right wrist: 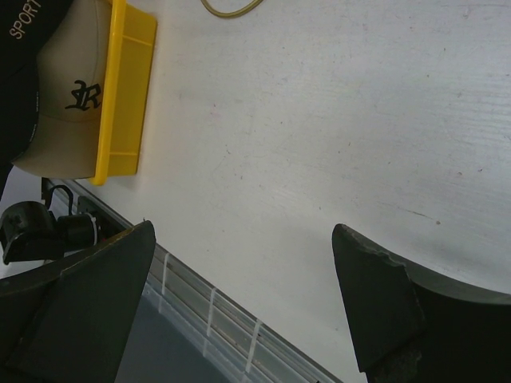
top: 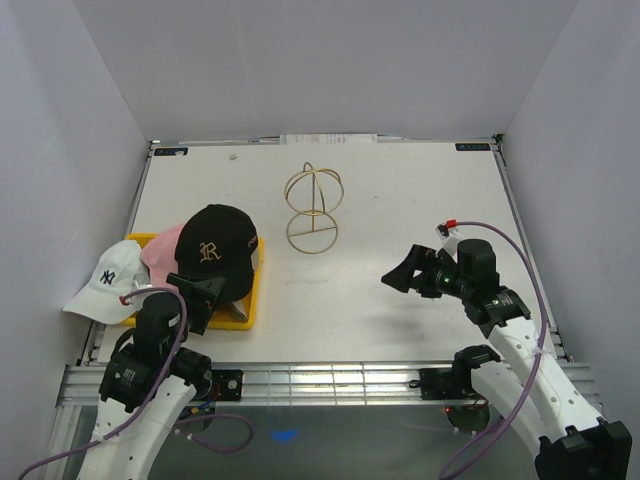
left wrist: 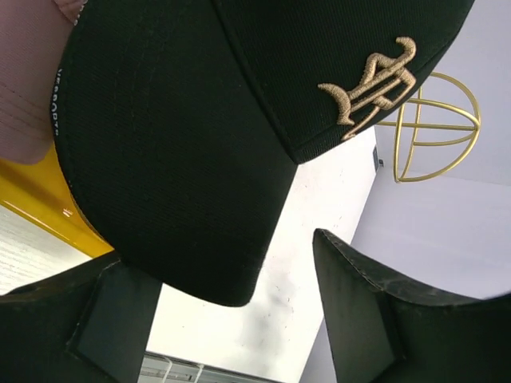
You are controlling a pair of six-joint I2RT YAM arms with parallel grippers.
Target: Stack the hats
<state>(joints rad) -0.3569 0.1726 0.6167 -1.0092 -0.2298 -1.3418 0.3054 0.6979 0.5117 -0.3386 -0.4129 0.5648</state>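
A black cap with a gold emblem sits on top of a pile in the yellow tray. A pink cap shows under it at the left. A tan cap with a black "R" lies under the black cap in the right wrist view. A white NY cap lies left of the tray. My left gripper is open just in front of the black cap's brim, whose tip lies between the fingers. My right gripper is open and empty above bare table.
A gold wire stand stands at the table's middle back and also shows in the left wrist view. The yellow tray's rim runs under the pile. A metal rail runs along the near table edge.
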